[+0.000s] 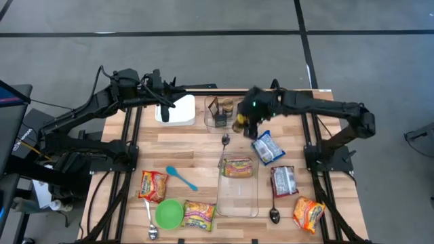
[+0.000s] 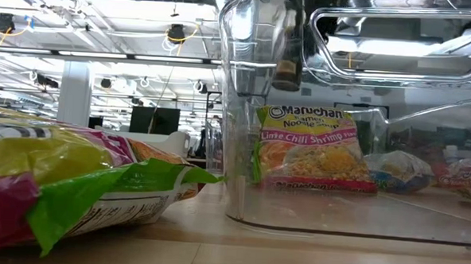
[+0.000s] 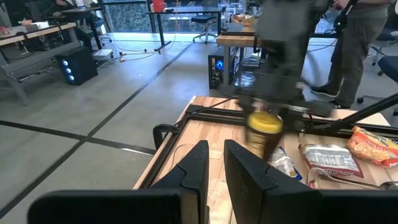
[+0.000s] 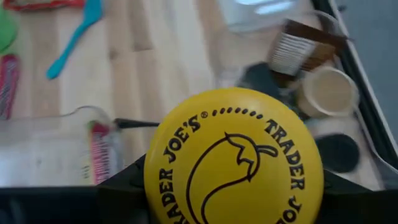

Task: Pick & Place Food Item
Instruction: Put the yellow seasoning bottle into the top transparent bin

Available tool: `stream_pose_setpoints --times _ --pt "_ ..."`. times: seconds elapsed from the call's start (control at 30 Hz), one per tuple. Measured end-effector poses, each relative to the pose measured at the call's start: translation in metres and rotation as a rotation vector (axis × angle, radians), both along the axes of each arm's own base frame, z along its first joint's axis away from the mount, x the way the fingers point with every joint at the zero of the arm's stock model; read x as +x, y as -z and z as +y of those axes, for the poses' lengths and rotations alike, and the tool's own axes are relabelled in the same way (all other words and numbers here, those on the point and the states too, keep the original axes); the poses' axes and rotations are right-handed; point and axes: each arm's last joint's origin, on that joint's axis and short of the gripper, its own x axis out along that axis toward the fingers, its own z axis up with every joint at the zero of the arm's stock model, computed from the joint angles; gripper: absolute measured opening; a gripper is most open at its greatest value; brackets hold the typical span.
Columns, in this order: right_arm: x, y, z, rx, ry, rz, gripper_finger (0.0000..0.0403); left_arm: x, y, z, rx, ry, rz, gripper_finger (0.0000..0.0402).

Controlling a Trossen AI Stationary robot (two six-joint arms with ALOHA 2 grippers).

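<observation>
My right gripper (image 1: 244, 124) is shut on a jar with a yellow "Trader Joe's" lid (image 4: 233, 158), above the far middle of the table; the left wrist view shows the jar (image 3: 264, 130) blurred beneath the gripper. Just beyond it a clear tub (image 1: 218, 112) holds other small jars. A clear glass dish (image 1: 237, 196) stands on the table's near middle with a Maruchan noodle packet (image 2: 314, 147) inside, leaning at its far end. My left gripper (image 3: 214, 168) is shut with nothing in it, raised at the far left over a white block (image 1: 178, 110). My right gripper pinches the jar just under its lid, one dark finger (image 4: 124, 183) on each side of the yellow lid's rim (image 4: 155, 174). The fingers slant down from above. The jar hangs lifted clear of the table, its lid toward the wrist.
Noodle packets lie at the near left (image 1: 154, 185), (image 1: 198, 215) and right (image 1: 308, 213), snack bags (image 1: 268, 148), (image 1: 283, 180) on the right. A green bowl (image 1: 169, 213), a blue spoon (image 1: 182, 177) and metal spoons (image 1: 274, 215) lie near the front.
</observation>
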Motion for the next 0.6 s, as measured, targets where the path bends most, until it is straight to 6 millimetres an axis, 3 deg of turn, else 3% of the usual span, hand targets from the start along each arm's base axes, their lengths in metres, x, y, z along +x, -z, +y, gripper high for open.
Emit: stream_pose_setpoints --times 0.23,0.6 --pt "-0.015 0.000 -0.043 0.060 0.159 -0.008 0.0198 0.000 0.000 0.000 0.000 0.000 0.000 0.0044" --pt "-0.015 0.008 -0.069 0.089 0.283 -0.026 0.0200 0.000 0.000 0.000 0.000 0.001 0.000 0.0044"
